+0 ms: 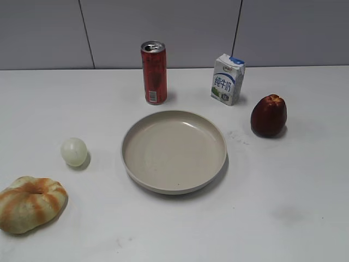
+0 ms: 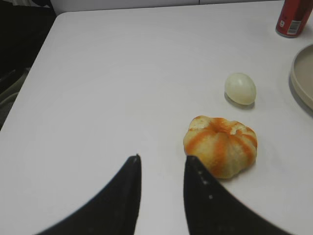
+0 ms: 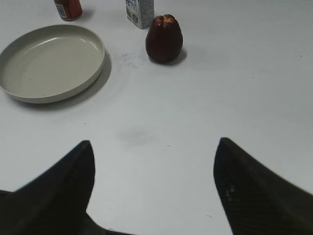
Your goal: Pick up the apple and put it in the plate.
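The dark red apple point(image 1: 269, 115) stands upright on the white table, right of the beige plate point(image 1: 134, 162). It also shows in the right wrist view point(image 3: 164, 39), far ahead of my right gripper point(image 3: 154, 147), which is wide open and empty above bare table. The plate's rim shows at upper left in that view point(image 3: 98, 63) and at the right edge of the left wrist view point(image 2: 298, 81). My left gripper point(image 2: 162, 159) is open and empty, high above the table. Neither gripper shows in the exterior view.
An orange-striped bun point(image 1: 30, 203) and a pale ball point(image 1: 74, 151) lie left of the plate; both show in the left wrist view, bun point(image 2: 221, 145) and ball point(image 2: 240, 88). A red can point(image 1: 154, 72) and a milk carton point(image 1: 227, 79) stand behind the plate.
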You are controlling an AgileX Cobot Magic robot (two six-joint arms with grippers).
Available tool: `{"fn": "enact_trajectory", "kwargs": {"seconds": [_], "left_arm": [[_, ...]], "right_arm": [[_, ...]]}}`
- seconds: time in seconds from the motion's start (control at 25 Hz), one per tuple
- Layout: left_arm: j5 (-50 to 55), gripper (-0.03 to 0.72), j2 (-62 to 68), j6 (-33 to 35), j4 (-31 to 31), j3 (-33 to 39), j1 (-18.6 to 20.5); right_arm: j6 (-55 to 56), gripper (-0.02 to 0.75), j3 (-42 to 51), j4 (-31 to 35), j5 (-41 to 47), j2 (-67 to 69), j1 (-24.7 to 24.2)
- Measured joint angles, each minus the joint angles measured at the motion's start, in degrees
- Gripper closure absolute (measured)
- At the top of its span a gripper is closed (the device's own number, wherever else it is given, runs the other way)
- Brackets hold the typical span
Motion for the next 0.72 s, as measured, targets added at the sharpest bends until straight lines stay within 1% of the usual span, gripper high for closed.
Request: {"fn": "enact_trajectory", "kwargs": {"seconds": [0.56, 0.64, 0.72], "left_arm": [[0.00, 0.452, 0.00, 0.00, 0.00, 0.00, 0.00], [0.00, 0.452, 0.00, 0.00, 0.00, 0.00, 0.00], [0.00, 0.452, 0.00, 0.00, 0.00, 0.00, 0.00]], "right_arm": [[0.00, 0.167, -0.25, -0.73, -0.54, 0.00, 0.00], [0.00, 0.167, -0.83, -0.92, -2.17, 0.37, 0.00], [0.00, 0.167, -1.18, -1.03, -5.76, 2.12, 0.00]]}}
